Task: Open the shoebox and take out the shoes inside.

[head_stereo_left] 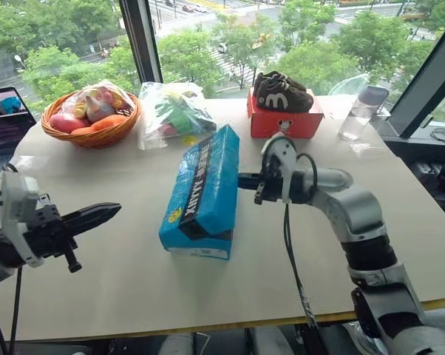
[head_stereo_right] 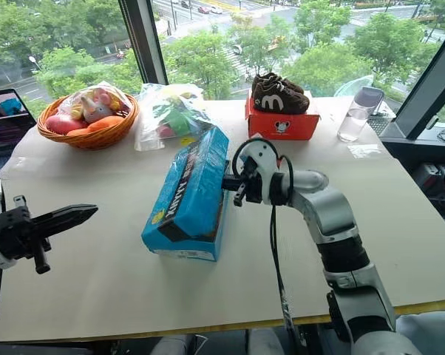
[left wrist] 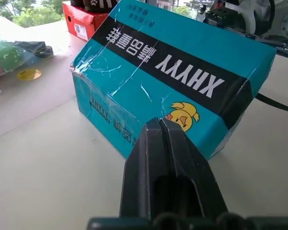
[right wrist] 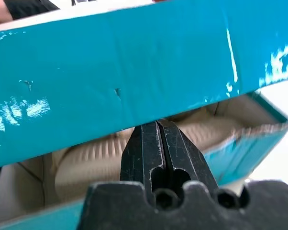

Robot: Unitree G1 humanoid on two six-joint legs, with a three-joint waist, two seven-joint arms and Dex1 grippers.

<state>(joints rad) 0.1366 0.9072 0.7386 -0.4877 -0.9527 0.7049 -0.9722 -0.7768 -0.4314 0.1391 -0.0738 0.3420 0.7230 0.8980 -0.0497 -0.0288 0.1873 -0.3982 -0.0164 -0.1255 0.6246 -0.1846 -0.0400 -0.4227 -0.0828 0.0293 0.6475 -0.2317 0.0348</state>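
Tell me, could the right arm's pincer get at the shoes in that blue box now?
Probably not yet. The right pincer is shut under the lid's edge of the shoebox, lifting it a crack; the cream shoes show through the gap, under the lid.

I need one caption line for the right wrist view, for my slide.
Shut right gripper under the raised lid edge of the blue shoebox, with a cream shoe visible inside.

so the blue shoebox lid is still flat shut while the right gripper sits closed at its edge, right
Not quite. The shoebox lid is lifted ajar: the right wrist view shows a gap under the lid with cream shoes inside. The right gripper is closed at its edge, as you said.
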